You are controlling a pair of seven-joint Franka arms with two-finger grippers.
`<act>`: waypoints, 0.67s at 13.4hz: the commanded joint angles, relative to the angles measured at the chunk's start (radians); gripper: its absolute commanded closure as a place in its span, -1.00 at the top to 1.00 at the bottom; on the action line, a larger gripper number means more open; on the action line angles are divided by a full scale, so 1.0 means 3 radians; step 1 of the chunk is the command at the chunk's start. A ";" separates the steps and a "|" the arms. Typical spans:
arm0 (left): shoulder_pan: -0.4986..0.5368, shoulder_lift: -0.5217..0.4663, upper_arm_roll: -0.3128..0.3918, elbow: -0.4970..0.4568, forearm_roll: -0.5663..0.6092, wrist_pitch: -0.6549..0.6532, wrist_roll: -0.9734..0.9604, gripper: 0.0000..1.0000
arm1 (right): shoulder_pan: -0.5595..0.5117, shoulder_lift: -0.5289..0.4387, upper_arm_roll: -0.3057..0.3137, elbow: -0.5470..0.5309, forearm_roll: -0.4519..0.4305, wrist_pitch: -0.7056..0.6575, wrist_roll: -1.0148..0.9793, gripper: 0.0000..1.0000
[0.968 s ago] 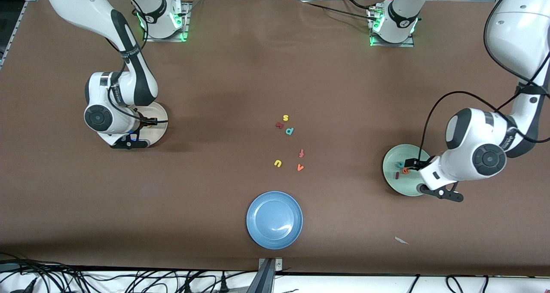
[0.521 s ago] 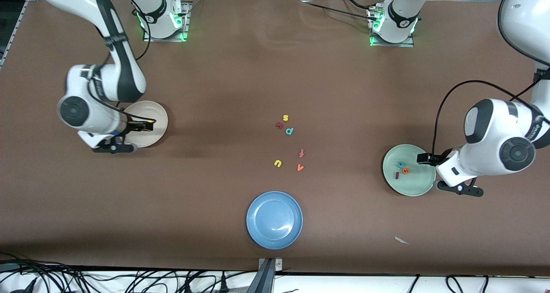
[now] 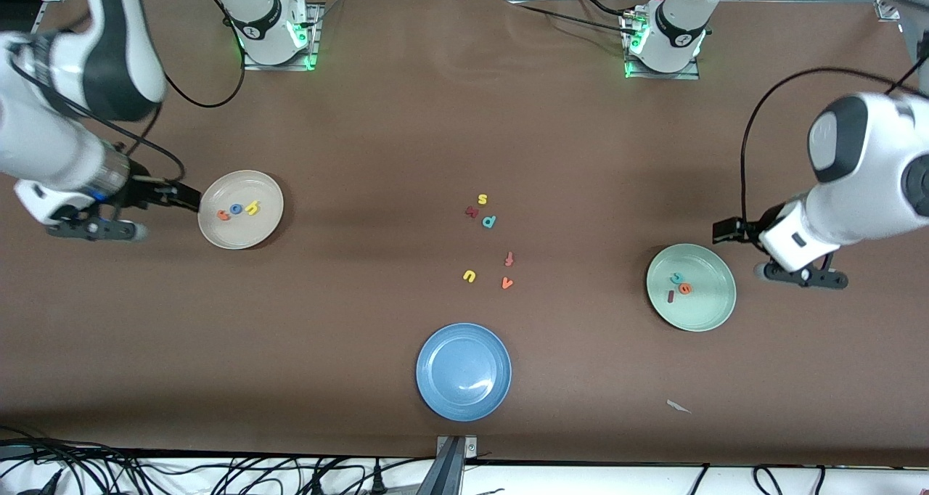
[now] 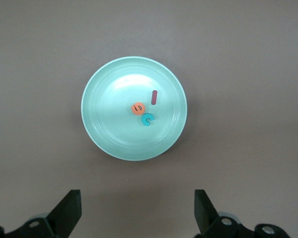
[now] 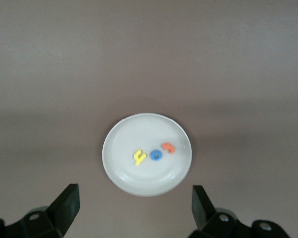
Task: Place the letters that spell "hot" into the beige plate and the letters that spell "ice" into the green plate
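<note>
The beige plate point(image 3: 265, 226) point(image 5: 114, 173) lies toward the right arm's end of the table. In it are the yellow h point(image 3: 252, 207) point(image 5: 139, 156), the blue o point(image 3: 236, 209) point(image 5: 156, 155) and the orange t point(image 3: 223, 215) point(image 5: 169, 147). My right gripper point(image 3: 190, 197) point(image 5: 134, 210) hangs open and empty just off the plate's rim. The green plate point(image 3: 715, 306) point(image 4: 97, 134) holds the teal c point(image 3: 677, 277) point(image 4: 148, 119), the orange e point(image 3: 684, 288) point(image 4: 137, 107) and the dark red i point(image 3: 670, 297) point(image 4: 154, 97). My left gripper point(image 3: 723, 231) point(image 4: 137, 213) is open and empty, raised beside that plate.
A blue plate point(image 3: 435, 393) sits near the front edge. Loose letters lie mid-table: yellow s point(image 3: 483, 199), a dark red letter point(image 3: 472, 211), teal p point(image 3: 489, 221), reddish f point(image 3: 509, 259), yellow u point(image 3: 469, 276), orange v point(image 3: 507, 283). A paper scrap point(image 3: 678, 406) lies nearer the front.
My right gripper opened over the beige plate and both arms lifted and drew outward off their plates. All three letters in the beige plate now show.
</note>
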 commanded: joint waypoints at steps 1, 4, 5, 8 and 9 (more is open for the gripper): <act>-0.0191 -0.0473 0.0146 -0.0246 -0.0079 -0.0006 -0.0285 1.00 | -0.0023 0.0044 -0.0019 0.0402 0.0039 -0.0480 0.0063 1.00; -0.0293 -0.0739 0.0217 -0.0236 -0.0079 -0.0148 -0.0285 1.00 | -0.0017 -0.0017 -0.0044 0.0392 0.0034 -0.0486 0.0063 1.00; -0.0435 -0.0770 0.0354 -0.0205 -0.0084 -0.0205 -0.0280 1.00 | -0.0017 -0.0017 -0.0039 0.0392 0.0029 -0.0481 0.0063 1.00; -0.0518 -0.0765 0.0473 -0.0180 -0.0084 -0.0210 -0.0275 1.00 | 0.0008 -0.0017 -0.0019 0.0402 0.0018 -0.0466 0.0205 1.00; -0.0513 -0.0735 0.0473 -0.0169 -0.0079 -0.0210 -0.0270 1.00 | 0.0003 -0.0012 -0.0019 0.0407 0.0023 -0.0466 0.0267 1.00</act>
